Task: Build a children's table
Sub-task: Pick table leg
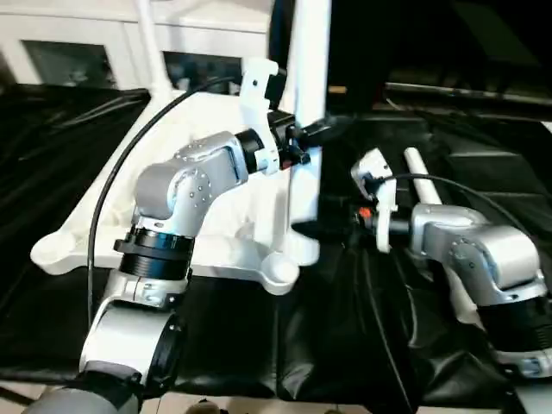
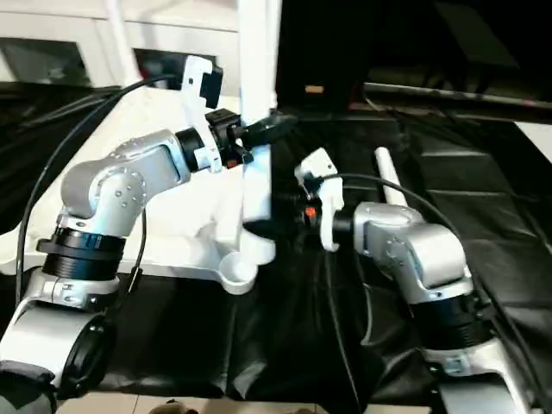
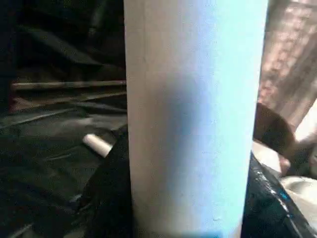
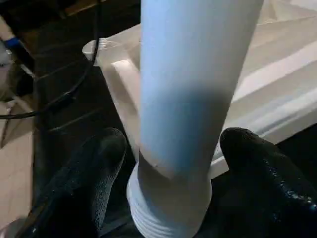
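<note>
- Left eye view: the tabletop (image 1: 95, 226) lies underside-up on the black worktop (image 1: 52, 129). An upright leg (image 1: 304, 129) stands at its near right corner socket (image 1: 280, 274), with the left gripper (image 1: 312, 136) grasping it high up. A spare leg (image 1: 424, 185) lies further right.
- Right eye view: the right gripper (image 2: 269, 222) reaches in low; uneven pushes could tilt the leg and jam the joint.
- Left wrist view: fingers (image 3: 106, 183) clenched round the tube.
- Right wrist view: fingers (image 4: 94, 171) flank the threaded end, apart from it; it could cross-thread or slip beside the socket.
</note>
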Motion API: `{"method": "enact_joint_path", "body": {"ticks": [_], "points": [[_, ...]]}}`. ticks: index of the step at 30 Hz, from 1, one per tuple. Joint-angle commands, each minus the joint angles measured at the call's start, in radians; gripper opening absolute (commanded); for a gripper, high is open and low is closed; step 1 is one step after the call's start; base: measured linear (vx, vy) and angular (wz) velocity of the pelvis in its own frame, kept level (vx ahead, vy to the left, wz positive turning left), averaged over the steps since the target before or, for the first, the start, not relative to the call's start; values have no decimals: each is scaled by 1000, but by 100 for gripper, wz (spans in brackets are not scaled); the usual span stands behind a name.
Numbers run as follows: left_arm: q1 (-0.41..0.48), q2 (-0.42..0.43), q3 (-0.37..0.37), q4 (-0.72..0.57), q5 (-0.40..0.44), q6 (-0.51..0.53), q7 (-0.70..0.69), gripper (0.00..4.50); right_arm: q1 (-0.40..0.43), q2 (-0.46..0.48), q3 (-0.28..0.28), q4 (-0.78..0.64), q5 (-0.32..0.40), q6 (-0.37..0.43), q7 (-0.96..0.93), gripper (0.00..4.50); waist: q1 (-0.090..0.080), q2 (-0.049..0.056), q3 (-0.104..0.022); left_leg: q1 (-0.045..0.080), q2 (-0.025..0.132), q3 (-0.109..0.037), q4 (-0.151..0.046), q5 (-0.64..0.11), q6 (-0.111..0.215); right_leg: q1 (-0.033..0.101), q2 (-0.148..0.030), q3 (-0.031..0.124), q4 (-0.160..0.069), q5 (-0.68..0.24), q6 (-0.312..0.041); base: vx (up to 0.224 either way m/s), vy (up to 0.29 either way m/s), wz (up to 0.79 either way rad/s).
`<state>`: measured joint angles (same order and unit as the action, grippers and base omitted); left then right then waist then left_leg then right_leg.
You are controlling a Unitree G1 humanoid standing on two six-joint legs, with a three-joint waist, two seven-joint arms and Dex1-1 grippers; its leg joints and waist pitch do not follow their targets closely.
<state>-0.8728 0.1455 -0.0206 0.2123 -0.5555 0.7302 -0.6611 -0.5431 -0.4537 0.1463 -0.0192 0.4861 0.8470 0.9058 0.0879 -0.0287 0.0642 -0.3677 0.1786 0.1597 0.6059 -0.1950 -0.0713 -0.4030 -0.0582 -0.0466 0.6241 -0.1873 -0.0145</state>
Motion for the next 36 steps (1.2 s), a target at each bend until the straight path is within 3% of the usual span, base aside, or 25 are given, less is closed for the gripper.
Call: {"method": "enact_joint_path", "body": {"ticks": [1,8,24,26,36], "points": [[-21,11,-7,-31,-16,13,-35,180,-12,-13,-2,-19,25,5,30,353,4,-7,-72,3,37,-2,-60,-74,31,67,-75,45,-74,-155,-204,0,0,0],[-18,12,-8,-57,-43,35,-76,180,-23,-5,-6,-13,36,-13,56,353,4,-5,-75,4,39,-3,-59,-63,32,65,-74,44,-67,-111,-228,0,0,0],[-8,10,9,-96,-94,59,-125,180,-29,14,-5,14,39,-16,60,353,4,-4,-75,3,37,-2,-59,-65,29,67,-73,44,-69,-123,-222,0,0,0],[-8,13,5,-98,-91,61,-131,180,-29,16,-6,15,40,-17,60,325,4,0,-75,4,38,-3,-59,-65,27,67,-73,44,-69,-126,-220,0,0,0],[3,24,-13,-110,-89,70,-147,180,-32,17,-7,17,39,-19,68,244,3,0,-76,4,38,-3,-60,-67,24,68,-72,43,-68,-107,-225,0,0,0]]}}
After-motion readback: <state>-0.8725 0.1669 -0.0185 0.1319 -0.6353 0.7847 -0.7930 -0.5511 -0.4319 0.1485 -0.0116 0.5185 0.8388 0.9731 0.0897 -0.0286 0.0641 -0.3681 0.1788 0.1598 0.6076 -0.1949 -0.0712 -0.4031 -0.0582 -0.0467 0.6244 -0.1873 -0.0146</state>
